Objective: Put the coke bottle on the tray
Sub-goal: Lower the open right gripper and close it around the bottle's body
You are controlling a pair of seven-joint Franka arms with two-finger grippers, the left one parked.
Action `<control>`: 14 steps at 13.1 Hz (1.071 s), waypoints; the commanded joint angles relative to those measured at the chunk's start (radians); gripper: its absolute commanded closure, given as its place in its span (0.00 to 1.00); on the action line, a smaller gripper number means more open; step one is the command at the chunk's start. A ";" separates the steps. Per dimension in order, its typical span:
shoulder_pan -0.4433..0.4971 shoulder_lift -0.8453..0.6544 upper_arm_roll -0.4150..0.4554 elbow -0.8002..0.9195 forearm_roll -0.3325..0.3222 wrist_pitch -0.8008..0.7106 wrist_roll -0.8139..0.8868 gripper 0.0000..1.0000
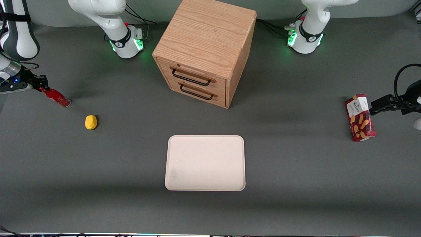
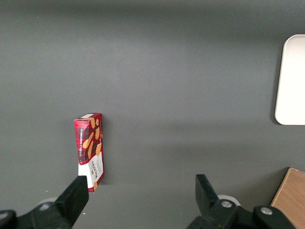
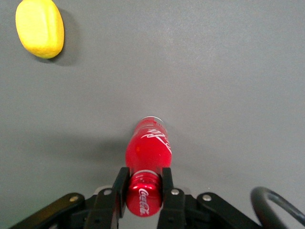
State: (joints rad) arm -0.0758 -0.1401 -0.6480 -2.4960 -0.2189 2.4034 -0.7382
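The coke bottle (image 1: 56,97) is a small slim red bottle, upright, with its base low near the table at the working arm's end. My gripper (image 1: 42,86) is shut on its capped neck. In the right wrist view the two black fingers (image 3: 120,188) press both sides of the red cap, and the bottle (image 3: 147,148) points away from the camera with white lettering showing. The tray (image 1: 205,163) is a flat cream rectangle with rounded corners, nearer the front camera than the drawer cabinet, well away from the bottle. Its edge shows in the left wrist view (image 2: 290,81).
A yellow lemon-like object (image 1: 91,122) lies near the bottle, also in the right wrist view (image 3: 40,28). A wooden two-drawer cabinet (image 1: 205,49) stands farther from the front camera than the tray. A red biscuit box (image 1: 360,117) stands toward the parked arm's end.
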 commanded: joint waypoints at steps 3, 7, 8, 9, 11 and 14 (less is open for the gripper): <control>-0.007 -0.021 0.016 0.069 0.071 -0.128 -0.038 1.00; -0.004 -0.019 0.062 0.270 0.095 -0.363 -0.052 1.00; -0.002 -0.019 0.076 0.328 0.095 -0.432 -0.050 1.00; -0.004 -0.019 0.094 0.386 0.095 -0.493 -0.050 1.00; -0.002 -0.018 0.122 0.501 0.099 -0.628 -0.044 1.00; -0.002 -0.012 0.162 0.688 0.099 -0.833 -0.043 1.00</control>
State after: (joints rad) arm -0.0740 -0.1620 -0.5068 -1.9374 -0.1388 1.6957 -0.7572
